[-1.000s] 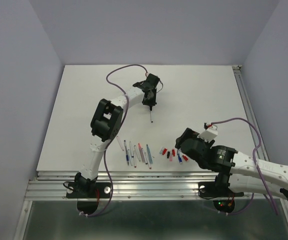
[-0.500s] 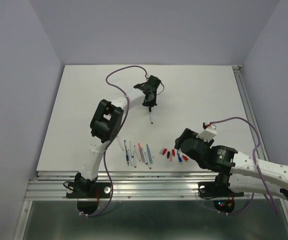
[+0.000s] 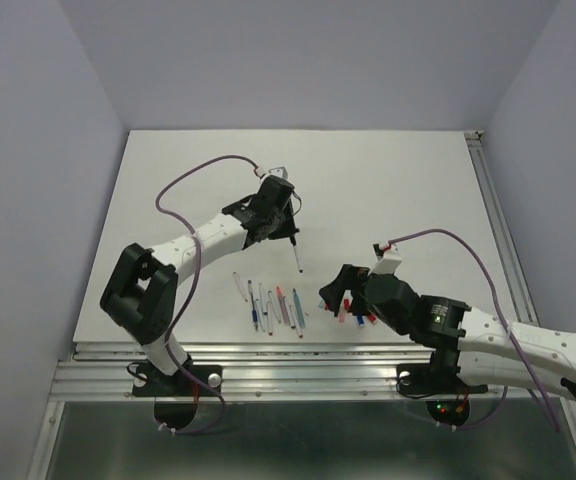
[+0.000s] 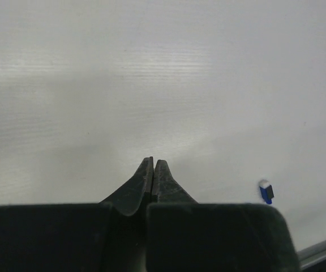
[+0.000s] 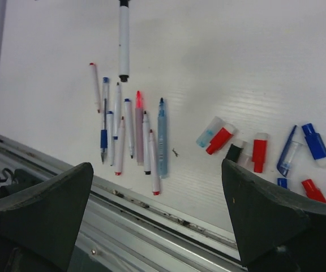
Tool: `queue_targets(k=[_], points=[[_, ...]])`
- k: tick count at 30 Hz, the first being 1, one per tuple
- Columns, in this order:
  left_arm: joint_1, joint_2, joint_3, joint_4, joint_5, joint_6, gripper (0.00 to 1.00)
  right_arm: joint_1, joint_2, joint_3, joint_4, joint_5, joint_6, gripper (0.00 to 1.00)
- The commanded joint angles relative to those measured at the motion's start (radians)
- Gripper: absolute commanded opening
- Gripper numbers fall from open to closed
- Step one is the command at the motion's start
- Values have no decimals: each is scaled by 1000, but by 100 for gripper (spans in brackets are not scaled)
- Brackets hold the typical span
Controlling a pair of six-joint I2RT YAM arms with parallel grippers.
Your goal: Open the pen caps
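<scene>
Several pen caps (image 5: 258, 153), red, blue, black and clear, lie loose at the table's near right, also in the top view (image 3: 356, 312). My right gripper (image 5: 157, 165) is open and empty, hovering above and just left of them (image 3: 334, 292). My left gripper (image 3: 288, 236) is shut on the upper end of a white pen (image 3: 296, 255) with a black tip, held over the table's middle. That pen also shows in the right wrist view (image 5: 123, 39). In the left wrist view the fingertips (image 4: 146, 170) are pressed together, the pen is hidden, and one blue cap (image 4: 266, 191) lies at lower right.
A row of several uncapped pens (image 5: 132, 136), white, pink and light blue, lies left of the caps, also in the top view (image 3: 273, 305). An aluminium rail (image 5: 151, 221) runs along the table's near edge. Grey walls close in the white table (image 3: 388, 180).
My left arm has swung down and to the left, carrying the white pen nearer the pen row. My right gripper has moved left, over the caps.
</scene>
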Motion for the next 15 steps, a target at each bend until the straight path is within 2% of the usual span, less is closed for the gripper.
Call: queue_targets(k=[1,5,12,15], points=[[-108,-153,-143,80,-87,-172,0,-3,37,-3,270,-132,-133,100],[-177,-243,-203,73,-155,-261,0,-3,103,29,350,-173,-162,100],[-255,-329,-237,60,-230,-332,0,-3,252,94,324,-184,-163,98],[-260,-322,-231,38,-226,-333,0,-3,275,94,336,-189,-167,91]])
